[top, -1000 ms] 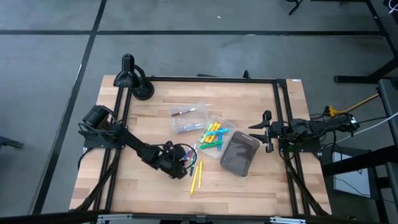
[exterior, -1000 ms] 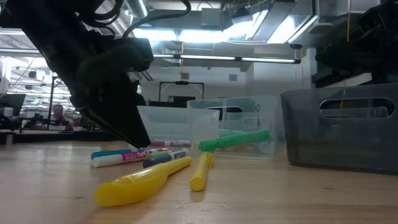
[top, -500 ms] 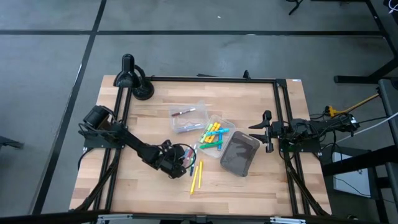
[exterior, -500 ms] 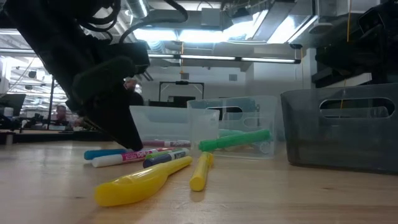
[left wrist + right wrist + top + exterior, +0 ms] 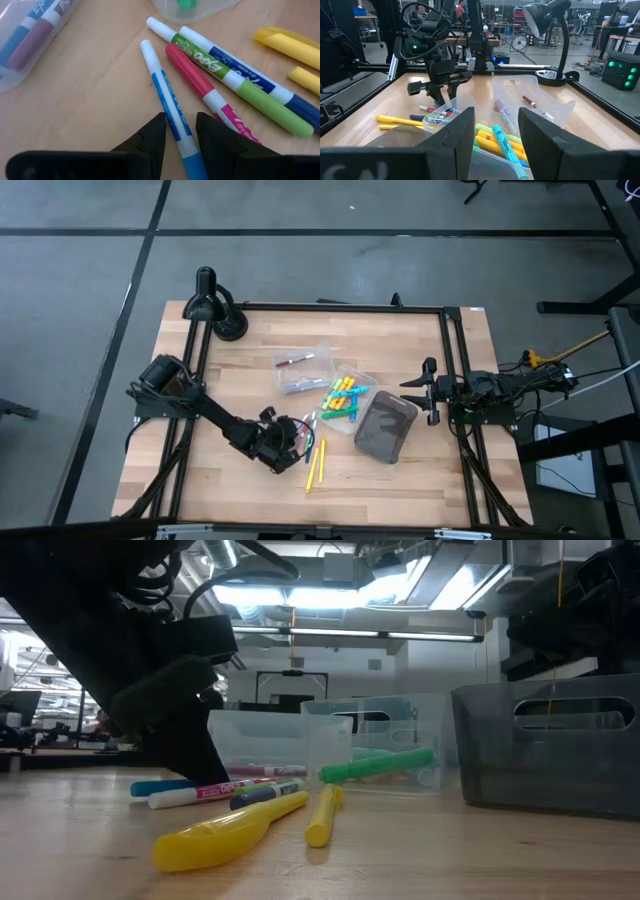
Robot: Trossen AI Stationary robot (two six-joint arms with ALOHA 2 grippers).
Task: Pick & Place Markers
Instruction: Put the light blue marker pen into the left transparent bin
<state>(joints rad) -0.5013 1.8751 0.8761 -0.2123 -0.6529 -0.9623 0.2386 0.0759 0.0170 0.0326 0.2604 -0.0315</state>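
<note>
Several loose markers lie flat on the wooden table: a blue one (image 5: 165, 90), a pink one (image 5: 200, 85), a green one (image 5: 245, 90) and two yellow ones (image 5: 316, 465). My left gripper (image 5: 180, 125) is open and low over them, slanting down. One finger stands on each side of the blue marker near its cap end, with a gap showing on one side. More markers lie in two clear trays (image 5: 303, 367) (image 5: 345, 402). My right gripper (image 5: 430, 392) waits open at the table's right edge.
A dark grey bin (image 5: 385, 427) stands right of the trays, between them and my right gripper. A black desk lamp (image 5: 215, 305) stands at the far left corner. Bare wood lies near the front edge and on the left.
My left gripper has sunk toward the table over the loose markers and shifted slightly toward the near edge, tipping a little as it went.
</note>
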